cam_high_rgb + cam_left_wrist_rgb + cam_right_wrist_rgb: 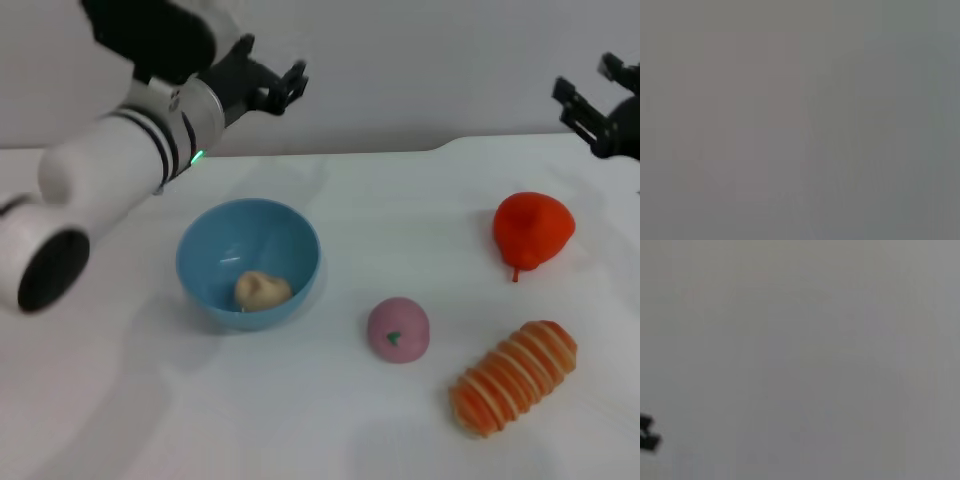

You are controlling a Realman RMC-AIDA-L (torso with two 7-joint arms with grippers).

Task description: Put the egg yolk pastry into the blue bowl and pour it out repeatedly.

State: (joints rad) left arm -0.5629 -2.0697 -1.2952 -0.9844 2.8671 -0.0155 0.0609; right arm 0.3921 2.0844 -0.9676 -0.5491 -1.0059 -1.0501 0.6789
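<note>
Pastry (262, 290), the pale cream lump of the task, lies inside the blue bowl (205, 250), low on the near side of its floor, so the putting-in step looks done for this round. The bowl stands upright on the white table (330, 420), untouched, so by my reading the pour-out is what comes next, and the task calls for repeating the cycle after that.

The left tool (278, 87) hangs high above the table's far edge, behind the bowl and well clear of it, its arm reaching in from the near left; its fingers look spread apart and hold nothing. The right tool (590, 100) sits parked at the far right, raised and apart from everything; it is partly open.

Both wrist views show only blank grey, with a dark scrap at one edge of the right one.

On the table to the right lie a pink ball (398, 329), a red fruit (533, 228) and a ridged orange bread (515, 376).
</note>
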